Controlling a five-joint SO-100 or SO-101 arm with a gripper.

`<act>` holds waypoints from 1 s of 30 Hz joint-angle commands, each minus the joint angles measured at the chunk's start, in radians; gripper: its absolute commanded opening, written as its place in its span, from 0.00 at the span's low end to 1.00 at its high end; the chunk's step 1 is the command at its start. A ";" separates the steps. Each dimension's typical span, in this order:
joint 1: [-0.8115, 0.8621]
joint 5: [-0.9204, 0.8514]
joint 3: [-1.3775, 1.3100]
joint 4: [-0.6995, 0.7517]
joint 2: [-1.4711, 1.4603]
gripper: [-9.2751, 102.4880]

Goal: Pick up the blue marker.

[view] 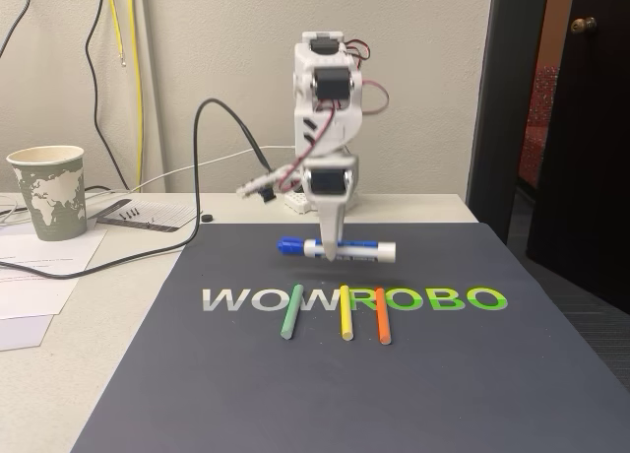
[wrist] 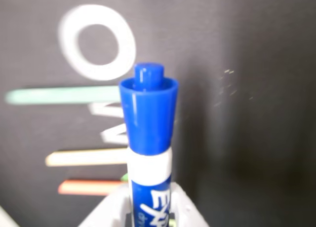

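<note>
Blue marker (view: 340,246): we see it horizontal at the centre of the fixed view, apparently lifted off the dark mat (view: 295,394), a soft shadow beneath it; its dark blue cap (view: 288,244) points to the frame's left.
Gripper (view: 332,248): closed on the marker's barrel, a white finger crossing it near mid-length; in the wrist view the white jaw parts (wrist: 106,212) flank the barrel at the bottom edge.
Slip risk: we judge the smooth round barrel could roll or slide out if the squeeze is light or the lift jerks.
Tilt risk: the hold looks roughly central, so we expect little droop, though a swing of the arm could pivot the marker between the fingers.
Drop consequence: a fall would land it near the green stick (view: 290,310), yellow stick (view: 346,313) and orange stick (view: 382,315), lying below it across the WOWROBO lettering (view: 423,299), and might scatter them.
Surroundings: paper cup (view: 49,191) and papers (view: 39,266) at the left, black cable (view: 212,138) behind.
Obstructions: we see nothing in the way above the marker.
</note>
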 commanded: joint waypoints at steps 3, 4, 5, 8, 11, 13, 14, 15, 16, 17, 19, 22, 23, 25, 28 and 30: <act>-0.002 -0.014 0.002 0.035 0.137 0.10; -0.002 -0.017 0.002 0.046 0.152 0.10; -0.002 -0.018 0.002 0.055 0.170 0.10; -0.002 -0.020 0.003 0.074 0.235 0.10; 0.002 -0.037 0.031 0.087 0.324 0.10; 0.005 -0.058 0.086 0.066 0.411 0.10; 0.006 -0.072 0.121 0.049 0.460 0.10; 0.009 -0.086 0.158 0.035 0.511 0.10; 0.011 -0.100 0.192 0.026 0.561 0.10; 0.014 -0.109 0.219 0.017 0.609 0.10; 0.017 -0.118 0.249 0.012 0.678 0.10; 0.014 -0.144 0.264 0.040 0.750 0.10; 0.014 -0.146 0.282 0.035 0.784 0.10; 0.014 -0.147 0.342 0.009 0.874 0.10; 0.020 -0.170 0.454 -0.012 1.020 0.10; 0.026 -0.173 0.522 -0.026 1.109 0.10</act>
